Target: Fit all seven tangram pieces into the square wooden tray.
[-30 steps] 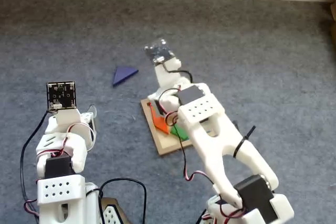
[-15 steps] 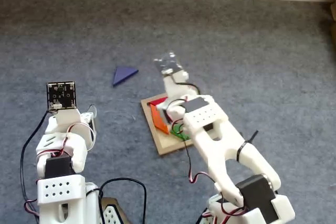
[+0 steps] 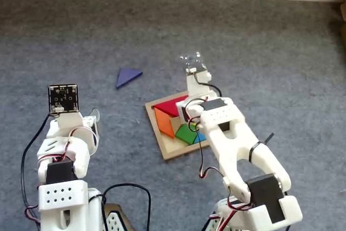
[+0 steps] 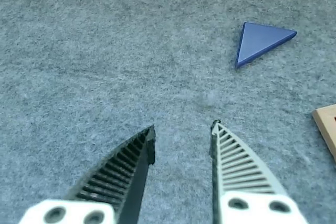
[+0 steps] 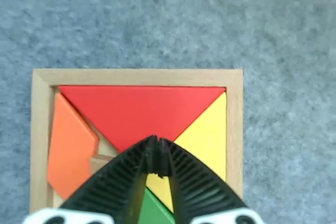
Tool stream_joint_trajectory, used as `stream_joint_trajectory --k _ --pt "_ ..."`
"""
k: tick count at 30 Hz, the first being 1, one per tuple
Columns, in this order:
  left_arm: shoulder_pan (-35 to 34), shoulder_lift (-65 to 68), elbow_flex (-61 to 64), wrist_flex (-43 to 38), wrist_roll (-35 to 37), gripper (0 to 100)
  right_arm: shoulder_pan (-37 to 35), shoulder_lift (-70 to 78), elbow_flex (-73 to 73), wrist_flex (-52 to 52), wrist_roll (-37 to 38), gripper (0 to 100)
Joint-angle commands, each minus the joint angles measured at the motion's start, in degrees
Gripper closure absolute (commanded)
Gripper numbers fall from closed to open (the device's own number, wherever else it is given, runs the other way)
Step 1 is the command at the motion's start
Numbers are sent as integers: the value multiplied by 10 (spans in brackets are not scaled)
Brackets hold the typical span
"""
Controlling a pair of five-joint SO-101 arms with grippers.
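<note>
Grey carpet (image 3: 281, 47), high view: the tray (image 3: 172, 150) is lying beneath the right arm (image 3: 232, 144), the blue triangle (image 3: 128, 77) well apart. Left wrist view: the left gripper (image 4: 181, 132) is hovering open near it. Right wrist view: the right gripper (image 5: 157, 156) is hanging closed over the tray's red piece (image 5: 142, 108), orange piece (image 5: 71, 150), yellow piece (image 5: 207, 135) and green piece (image 5: 155, 211).

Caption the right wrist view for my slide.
Right gripper, jaws shut, over tray holding red triangle, orange piece, yellow triangle.
</note>
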Motion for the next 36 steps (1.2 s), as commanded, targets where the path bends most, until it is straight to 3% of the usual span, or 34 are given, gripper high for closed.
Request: stream_joint_trajectory --k 1,7,14,22,36 --pt "-3 -8 -2 -11 -4 810 2 -50 -22 -7 -5 992" --pt "-2 -8 -2 -11 -5 810 -41 -30 -22 -7 -5 992" --pt "-2 -8 -2 -11 -5 810 -33 34 -17 4 -2 992" --pt "-3 -8 -2 -11 -5 810 -32 -82 -18 138 -2 992" --pt "-4 -8 -2 -10 -5 810 -59 -102 4 165 -5 992"
